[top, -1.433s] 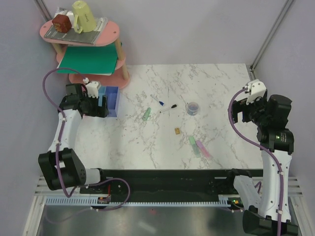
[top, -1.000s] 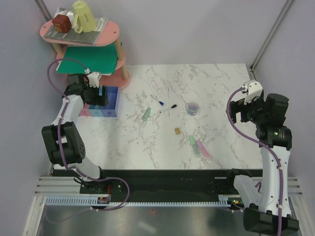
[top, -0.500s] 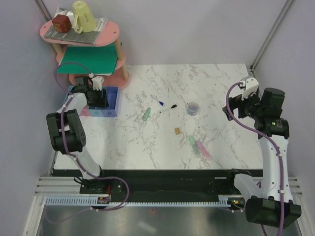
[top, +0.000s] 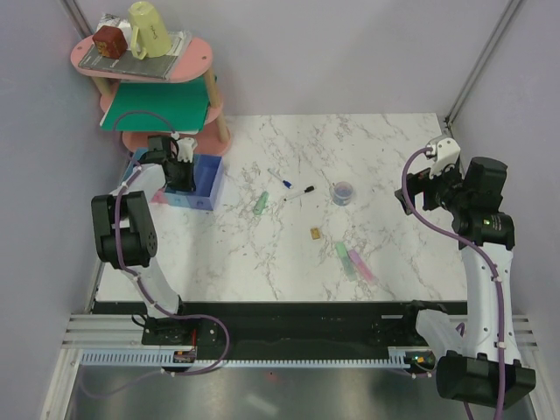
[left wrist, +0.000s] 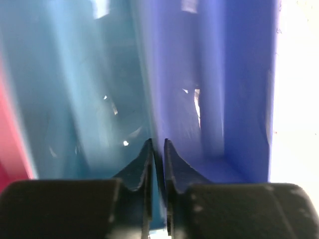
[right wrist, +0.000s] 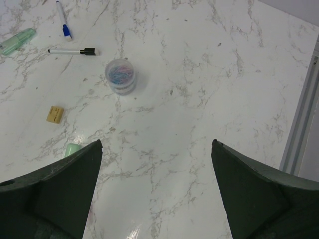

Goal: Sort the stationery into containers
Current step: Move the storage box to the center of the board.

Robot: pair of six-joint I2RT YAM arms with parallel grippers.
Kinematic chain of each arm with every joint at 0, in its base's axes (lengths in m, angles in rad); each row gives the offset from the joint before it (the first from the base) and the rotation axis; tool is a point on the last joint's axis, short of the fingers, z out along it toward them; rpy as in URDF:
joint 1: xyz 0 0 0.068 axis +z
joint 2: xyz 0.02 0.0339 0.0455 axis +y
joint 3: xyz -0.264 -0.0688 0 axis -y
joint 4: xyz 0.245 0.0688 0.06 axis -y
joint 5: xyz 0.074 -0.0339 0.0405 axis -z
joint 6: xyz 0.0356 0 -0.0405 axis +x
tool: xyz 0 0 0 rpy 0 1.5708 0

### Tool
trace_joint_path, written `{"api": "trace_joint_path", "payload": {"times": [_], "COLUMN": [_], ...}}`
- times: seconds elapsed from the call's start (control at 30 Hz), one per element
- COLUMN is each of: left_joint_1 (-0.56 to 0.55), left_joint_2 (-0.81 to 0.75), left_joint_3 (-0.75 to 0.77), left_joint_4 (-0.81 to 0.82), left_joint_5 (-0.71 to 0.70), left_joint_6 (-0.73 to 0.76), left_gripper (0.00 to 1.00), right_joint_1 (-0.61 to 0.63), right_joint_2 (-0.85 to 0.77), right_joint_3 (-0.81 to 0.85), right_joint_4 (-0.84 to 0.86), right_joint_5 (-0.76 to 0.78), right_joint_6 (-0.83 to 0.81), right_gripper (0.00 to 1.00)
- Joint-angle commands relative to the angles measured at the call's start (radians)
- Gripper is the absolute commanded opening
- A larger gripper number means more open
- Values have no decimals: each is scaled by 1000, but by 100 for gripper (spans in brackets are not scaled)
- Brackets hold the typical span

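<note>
Marbled white counter [top: 262, 280] is strewn at its middle with the stationery: a blue-capped marker [top: 285, 183], a black-capped marker [top: 300, 192], a round tub [top: 342, 192], a tan block [top: 314, 233], and a green bar [top: 343, 254] just beside a pink bar [top: 360, 265]. The containers [top: 203, 182] are seen at the far left, near a pink shelf [top: 201, 63]. Their dividing wall is pinched between the narrowed left fingers [left wrist: 139, 172]. The right fingers [right wrist: 55, 194] are spread wide, holding nothing.

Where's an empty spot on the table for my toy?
Bare table lies near left, between the bins and the front edge, and far right, past the round tub. The middle is crowded: markers, tan block, bars.
</note>
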Motion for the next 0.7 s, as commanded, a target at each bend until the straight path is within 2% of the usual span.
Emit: {"api": "trace_joint_path", "payload": {"times": [0.0, 0.67], "left_joint_1": [-52, -241], "left_joint_2": [-2, -84], "left_joint_3": [29, 56], "left_joint_4": [-35, -107], "left_joint_5": [59, 188], "left_joint_6": [-43, -173], "left_gripper": [3, 2], "right_joint_1": [3, 5], "right_joint_2": [-18, -41], "right_joint_3": [2, -8], "right_joint_4": [25, 7], "right_joint_5": [-25, -30], "right_joint_6": [4, 1], "right_gripper": [98, 98]}}
